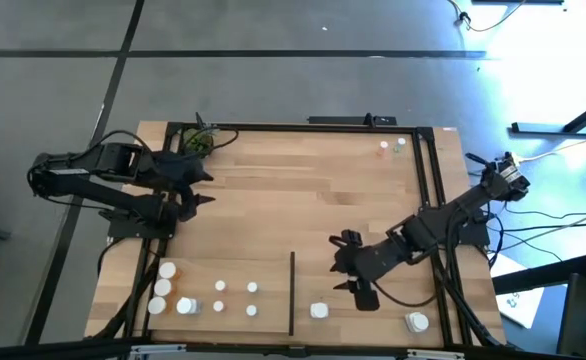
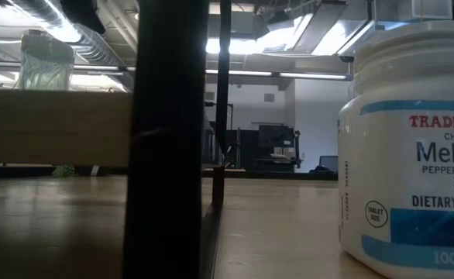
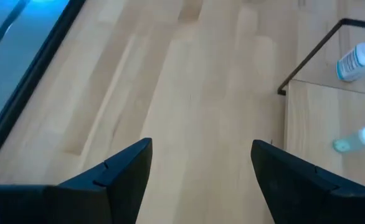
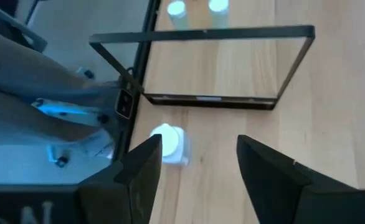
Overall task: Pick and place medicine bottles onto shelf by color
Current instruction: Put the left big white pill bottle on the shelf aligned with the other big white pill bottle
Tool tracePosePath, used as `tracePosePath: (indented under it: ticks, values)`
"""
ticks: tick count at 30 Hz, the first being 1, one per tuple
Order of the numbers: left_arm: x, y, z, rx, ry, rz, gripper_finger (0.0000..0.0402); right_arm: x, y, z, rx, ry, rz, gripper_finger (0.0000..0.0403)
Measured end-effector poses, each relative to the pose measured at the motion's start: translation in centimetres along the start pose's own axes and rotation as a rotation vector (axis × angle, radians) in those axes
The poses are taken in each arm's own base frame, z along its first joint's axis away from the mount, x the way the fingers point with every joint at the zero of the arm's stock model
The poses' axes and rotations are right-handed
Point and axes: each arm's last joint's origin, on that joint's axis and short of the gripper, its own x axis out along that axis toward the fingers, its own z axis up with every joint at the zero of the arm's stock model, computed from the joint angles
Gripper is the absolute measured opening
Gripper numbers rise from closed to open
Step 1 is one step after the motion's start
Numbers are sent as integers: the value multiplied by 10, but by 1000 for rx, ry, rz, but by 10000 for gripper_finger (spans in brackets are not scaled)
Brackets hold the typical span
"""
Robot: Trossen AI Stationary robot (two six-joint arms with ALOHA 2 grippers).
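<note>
Bottles sorted lower left (image 1: 208,297): about eight; two white ones (image 1: 319,311) right of divider strip (image 1: 292,292). My right gripper (image 1: 351,265) open, empty; left gripper (image 1: 199,187) likewise.

Shelf (image 1: 303,190): light wood planks, smooth, faint satin sheen. Rails (image 1: 431,200) and divider strip (image 1: 292,290): matt black metal. Front white bottle (image 2: 413,147): glossy plastic, ribbed cap, printed paper label. Gripper fingers (image 3: 123,177): matt dark plastic.
</note>
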Motion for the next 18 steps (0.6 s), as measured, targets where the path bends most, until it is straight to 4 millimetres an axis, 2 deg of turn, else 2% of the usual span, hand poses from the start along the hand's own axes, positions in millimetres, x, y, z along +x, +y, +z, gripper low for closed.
tracePosePath:
  ticks: [8,12,18]
  values:
    - [-1,0,-1,77,-2,-1,267,15,3,-18,26,-30,-43,208]
    - [-1,0,-1,90,-1,-1,267,27,-2,-29,106,-36,-37,208]
    - [-1,1,-1,87,-1,-1,267,38,-4,-42,78,2,28,208]
